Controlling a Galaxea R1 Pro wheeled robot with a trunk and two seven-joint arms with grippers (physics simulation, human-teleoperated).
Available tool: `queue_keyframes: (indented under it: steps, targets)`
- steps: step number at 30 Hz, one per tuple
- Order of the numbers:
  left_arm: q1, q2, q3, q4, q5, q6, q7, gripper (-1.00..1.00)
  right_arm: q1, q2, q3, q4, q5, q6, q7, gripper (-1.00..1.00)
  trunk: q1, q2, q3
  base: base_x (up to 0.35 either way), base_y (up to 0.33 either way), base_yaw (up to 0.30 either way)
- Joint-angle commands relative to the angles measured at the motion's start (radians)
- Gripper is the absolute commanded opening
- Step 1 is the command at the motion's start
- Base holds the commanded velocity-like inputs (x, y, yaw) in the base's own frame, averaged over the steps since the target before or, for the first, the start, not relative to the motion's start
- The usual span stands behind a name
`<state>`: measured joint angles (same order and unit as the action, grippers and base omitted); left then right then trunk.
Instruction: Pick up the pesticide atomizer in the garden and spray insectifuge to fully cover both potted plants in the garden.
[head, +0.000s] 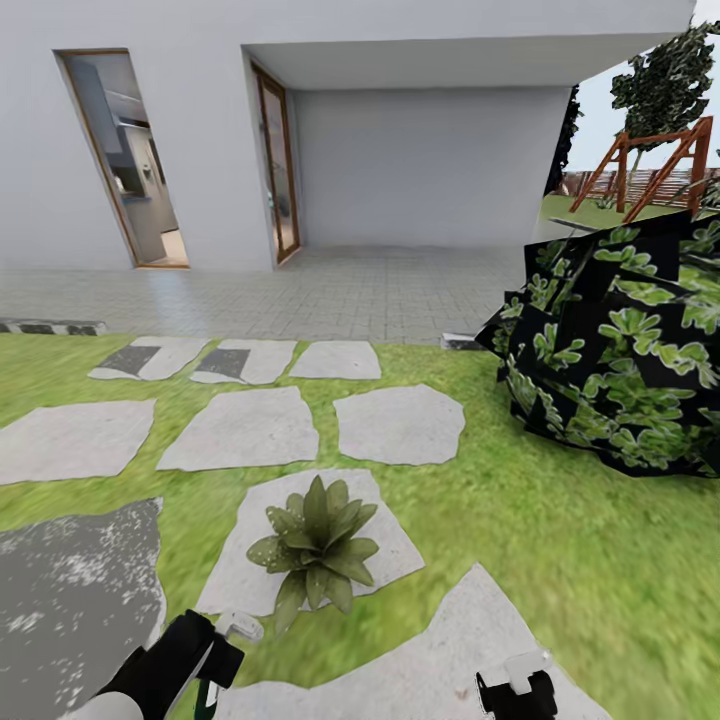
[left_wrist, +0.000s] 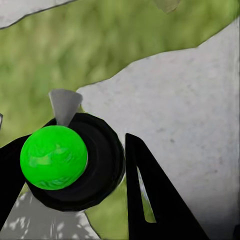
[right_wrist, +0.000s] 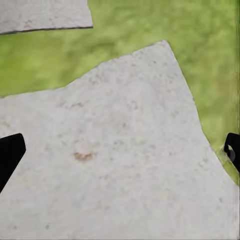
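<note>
The pesticide atomizer (left_wrist: 62, 160), green-capped with a grey nozzle, is pinched in the left end effector (left_wrist: 75, 190). One potted plant (head: 315, 545) is seen lower centre of the head frame on a stepping stone (head: 395, 560), just up-right of the left end effector, the nearer one. The right end effector (right_wrist: 120, 150) is spread, empty.
</note>
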<state>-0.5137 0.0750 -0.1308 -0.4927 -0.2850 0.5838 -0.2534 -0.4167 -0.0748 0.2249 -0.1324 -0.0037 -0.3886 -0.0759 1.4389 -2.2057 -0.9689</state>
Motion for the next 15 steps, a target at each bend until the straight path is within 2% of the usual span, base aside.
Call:
queue_keyframes:
  steps: [1, 4, 10, 15]
  targets:
    - [0.0, 0.001, -0.004, -0.002, -0.012, 0.005, -0.006, -1.0, 0.0, 0.0, 0.009, 0.0, 0.0, -0.001, -0.007, 1.0, 0.0, 0.0, -0.001, 0.085, -0.255, 0.0]
    - [0.0, 0.002, -0.004, -0.001, -0.014, 0.008, -0.002, -1.0, 0.0, 0.0, 0.009, 0.0, 0.001, -0.001, -0.007, 1.0, 0.0, 0.0, -0.001, -0.074, -0.251, 0.0]
    - [-0.001, 0.001, -0.004, -0.002, -0.013, 0.01, -0.001, -1.0, 0.0, 0.001, 0.01, 0.0, -0.001, -0.001, -0.007, 1.0, 0.0, 0.0, -0.001, -0.2, -0.207, 0.006]
    - [-0.001, 0.002, -0.003, -0.009, -0.013, 0.011, 0.0, -1.0, 0.0, 0.002, 0.01, 0.0, -0.001, -0.001, -0.007, 1.0, 0.0, 0.0, -0.002, -0.032, -0.031, 0.202]
